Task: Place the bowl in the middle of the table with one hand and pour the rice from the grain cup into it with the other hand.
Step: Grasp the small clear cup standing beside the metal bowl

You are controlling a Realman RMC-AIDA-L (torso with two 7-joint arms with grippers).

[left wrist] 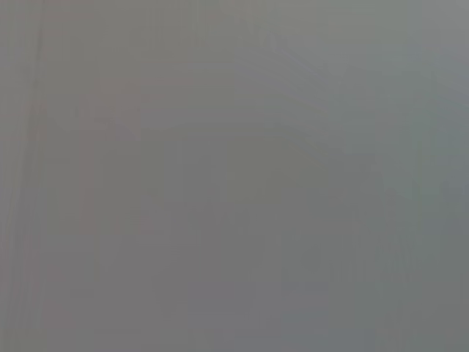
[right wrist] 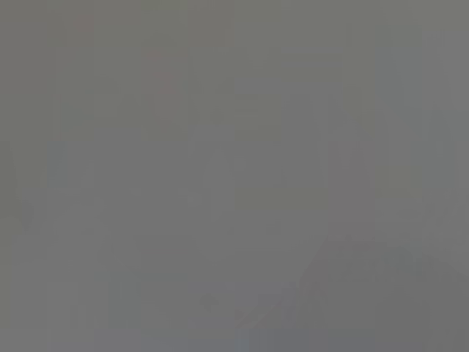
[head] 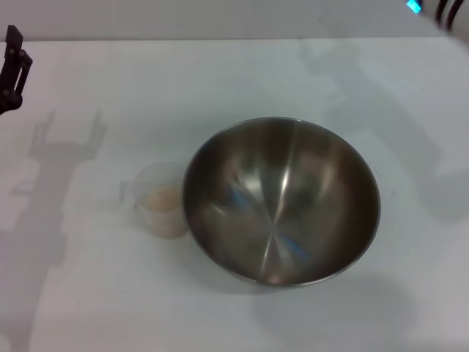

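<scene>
Bowl (head: 281, 202): seen centre frame on the table (head: 220, 88).
Grain cup (head: 157, 199): rice (head: 164, 205) inside, touching the bowl's left.
Left gripper (head: 12, 66): upper left edge; opening cannot be told.
Right gripper (head: 448, 11): upper right corner; opening cannot be told.

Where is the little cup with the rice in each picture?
Head view: the grain cup stands on the table, close beside the bowl on the robot's left, rice inside.
Left wrist view: not in it; only plain grey shows.
Right wrist view: not in it; only plain grey shows.
Shared landmark: none; the wrist views show nothing to match.
</scene>
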